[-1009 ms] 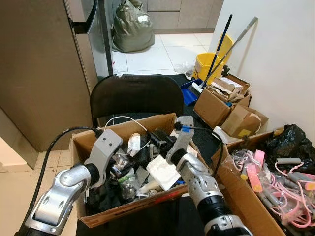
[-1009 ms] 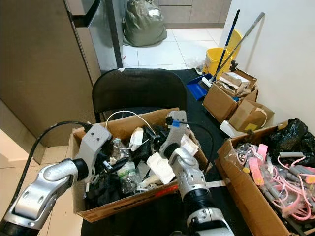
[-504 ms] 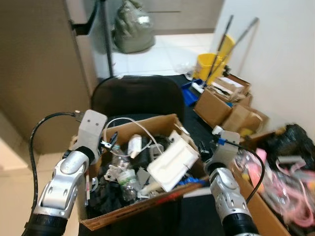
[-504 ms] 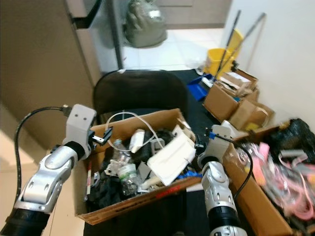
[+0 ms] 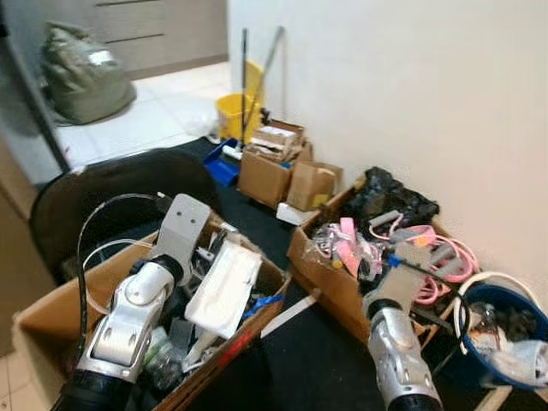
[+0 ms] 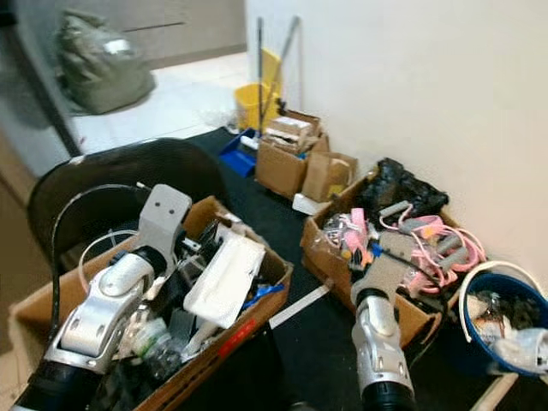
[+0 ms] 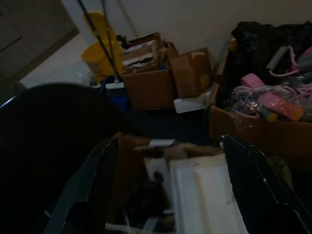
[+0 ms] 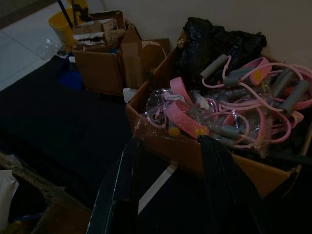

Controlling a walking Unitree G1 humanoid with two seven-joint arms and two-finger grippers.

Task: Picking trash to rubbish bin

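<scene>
Since both the left gripper and right gripper have empty, spread fingers, you risk reaching the blue bin with no trash.

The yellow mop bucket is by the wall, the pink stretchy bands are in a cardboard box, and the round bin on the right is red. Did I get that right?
Almost. The round bin on the right is blue, not red; the right eye view shows its blue wall and pale rim. The yellow mop bucket does stand by the wall, and the pink bands do lie in a cardboard box.
</scene>
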